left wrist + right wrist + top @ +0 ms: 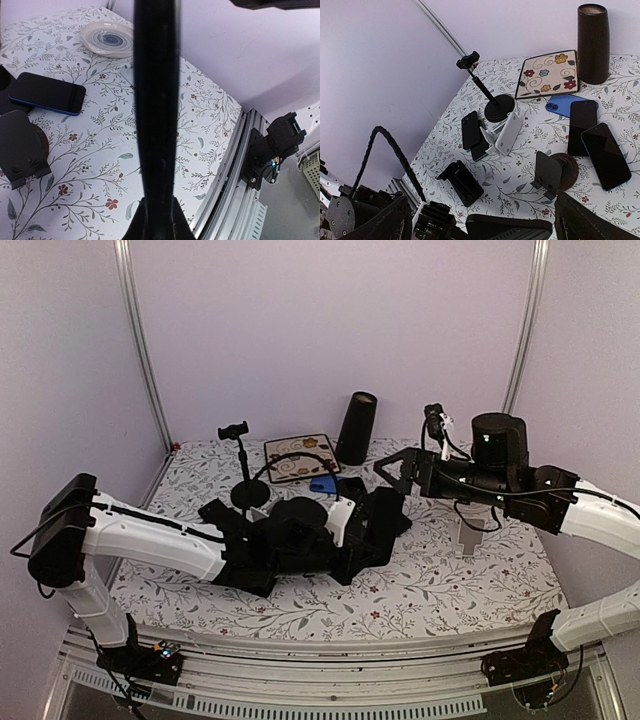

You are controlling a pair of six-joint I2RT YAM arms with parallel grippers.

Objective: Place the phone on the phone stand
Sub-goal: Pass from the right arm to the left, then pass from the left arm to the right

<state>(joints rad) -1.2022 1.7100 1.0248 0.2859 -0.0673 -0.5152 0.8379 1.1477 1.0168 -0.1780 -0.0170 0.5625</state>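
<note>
My left gripper (pixel 156 226) is shut on a black phone (pixel 156 100), held edge-on above the floral table and running up the middle of the left wrist view. A black angled phone stand (pixel 22 150) on a round brown base sits to its left; the stand also shows in the right wrist view (pixel 547 172). My right gripper (pixel 392 472) is open and empty, raised over the table's middle, and its dark fingers (pixel 592 220) frame the bottom of the right wrist view.
A tripod stand with a clamp (pixel 485 95), a white stand (pixel 509 132) with black phones against it, a loose black holder (pixel 462 182), several phones (pixel 605 155), a floral tile (pixel 547 74) and a black cylinder (pixel 593 42) stand about. A white dish (pixel 107 39) lies far off. The table's metal edge (pixel 235 165) is at the right.
</note>
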